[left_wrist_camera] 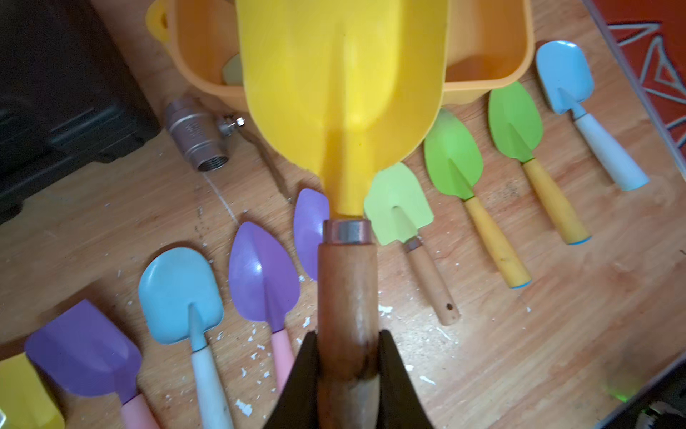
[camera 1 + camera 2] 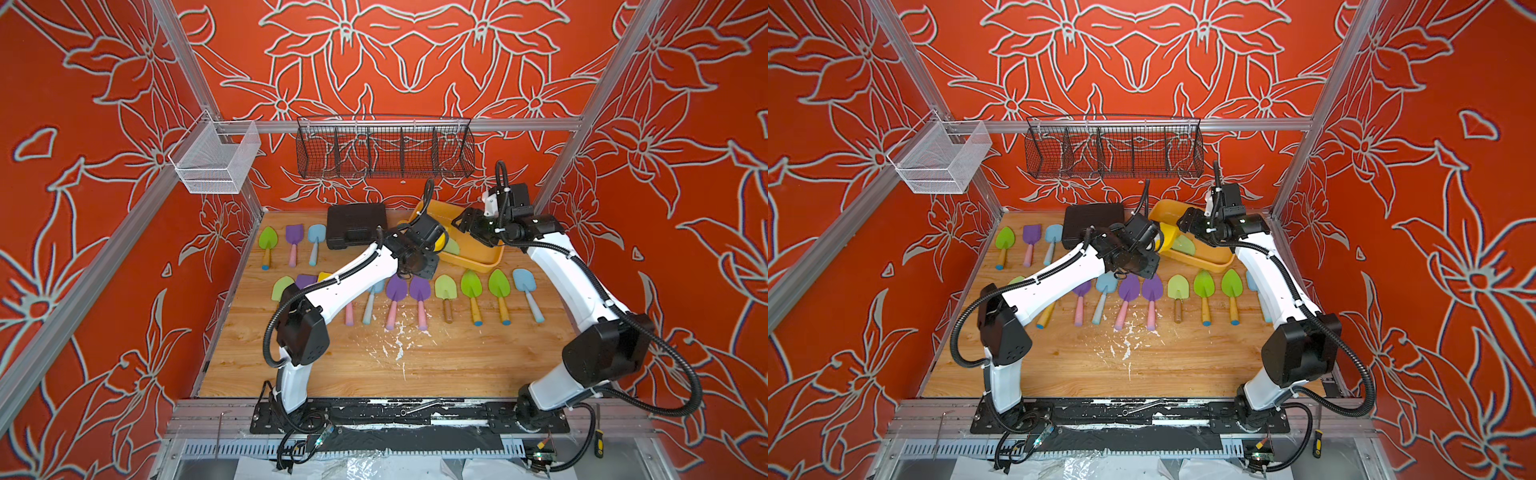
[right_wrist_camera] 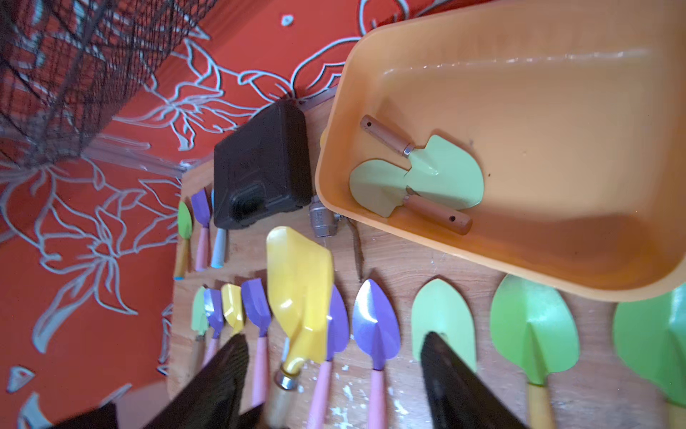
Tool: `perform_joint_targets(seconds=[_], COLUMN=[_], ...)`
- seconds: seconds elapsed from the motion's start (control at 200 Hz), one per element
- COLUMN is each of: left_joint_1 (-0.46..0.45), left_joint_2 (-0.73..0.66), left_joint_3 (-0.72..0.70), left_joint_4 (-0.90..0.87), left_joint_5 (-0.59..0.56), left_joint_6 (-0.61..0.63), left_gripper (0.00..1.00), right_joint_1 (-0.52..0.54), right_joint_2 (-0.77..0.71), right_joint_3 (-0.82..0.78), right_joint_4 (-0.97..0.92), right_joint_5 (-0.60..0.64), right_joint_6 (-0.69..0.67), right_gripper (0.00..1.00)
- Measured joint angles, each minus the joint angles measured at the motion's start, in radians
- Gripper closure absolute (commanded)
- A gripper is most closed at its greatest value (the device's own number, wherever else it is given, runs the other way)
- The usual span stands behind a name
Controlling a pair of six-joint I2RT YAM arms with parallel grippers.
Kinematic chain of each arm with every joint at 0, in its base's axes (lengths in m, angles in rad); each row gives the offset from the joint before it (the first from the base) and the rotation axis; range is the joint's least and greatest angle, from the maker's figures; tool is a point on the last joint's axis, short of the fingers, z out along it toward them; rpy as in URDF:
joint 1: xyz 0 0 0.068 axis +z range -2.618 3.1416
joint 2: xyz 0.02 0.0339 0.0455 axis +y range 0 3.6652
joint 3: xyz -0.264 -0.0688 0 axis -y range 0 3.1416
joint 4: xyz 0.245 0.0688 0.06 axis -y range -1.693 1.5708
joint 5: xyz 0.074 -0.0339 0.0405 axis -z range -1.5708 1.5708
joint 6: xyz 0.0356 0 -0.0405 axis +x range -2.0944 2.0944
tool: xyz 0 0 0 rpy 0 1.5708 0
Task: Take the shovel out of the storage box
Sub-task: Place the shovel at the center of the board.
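Because the left fingers (image 1: 300, 379) are clamped on the wooden handle of the yellow shovel (image 1: 341, 74), well back from the blade, the broad scoop juts out free ahead of them. In the right wrist view this shovel hangs clear of the box (image 3: 557, 156). It is over the near row of shovels (image 2: 472, 284) on the table (image 2: 415, 365). Its tip points toward a metal valve (image 1: 196, 133) lying between the black case (image 2: 353, 226) and the box.

In both top views the box sits askew at the far right of the table. The right fingers (image 3: 222, 371) stand wide apart and hold nothing, above the box's right end, so the left grip alone carries the yellow shovel.

Two pale green shovels (image 3: 445, 174) lie touching on the box floor, handles pointing opposite ways.

The lift-out of the yellow shovel looks done to me; setting it down is what is left. The row lies side by side, blades far and handles near, which suggests it belongs there. The left arm hides part of the row, so I cannot tell where a gap is free.
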Motion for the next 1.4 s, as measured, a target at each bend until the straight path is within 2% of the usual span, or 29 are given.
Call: perform_joint_targets(seconds=[0.12,0.235,0.38,0.51,0.721,0.846,1.146,1.396], left_joint_1=[0.062,0.162,0.362,0.561,0.851,0.96,1.057,1.109], left_joint_2=[-0.172,-0.386,-0.61,-0.698,-0.708,-0.706,-0.645,-0.525], left_joint_3=[-0.217,-0.419,-0.592,-0.676,-0.778,-0.834,-0.909,-0.918], left_joint_4=[0.017,0.031,0.031,0.021,0.022,0.029,0.113,0.169], left_joint_5=[-0.018,-0.025,-0.026,-0.026,-0.015,-0.029,-0.091,-0.121], left_joint_6=[0.0,0.013,0.066,0.152,0.279,0.37,0.527,0.569], left_gripper=[1.0,1.0,1.0,1.0,1.0,1.0,1.0,1.0], right_joint_1=[-0.027,-0.046,-0.056,-0.061,-0.063,-0.068,-0.074,-0.081], right_joint_2=[-0.027,-0.055,-0.065,-0.065,-0.058,-0.031,0.057,0.157], right_joint_3=[-0.033,-0.063,-0.093,-0.113,-0.112,-0.112,-0.1,-0.007], right_joint_4=[0.02,0.027,0.045,0.055,0.089,0.095,0.099,0.096], right_joint_5=[0.0,0.0,0.0,0.0,0.0,0.0,-0.028,-0.08], right_joint_6=[-0.022,-0.035,-0.053,-0.074,-0.114,-0.13,-0.132,-0.154], right_gripper=[0.1,0.09,0.08,0.08,0.07,0.07,0.07,0.03])
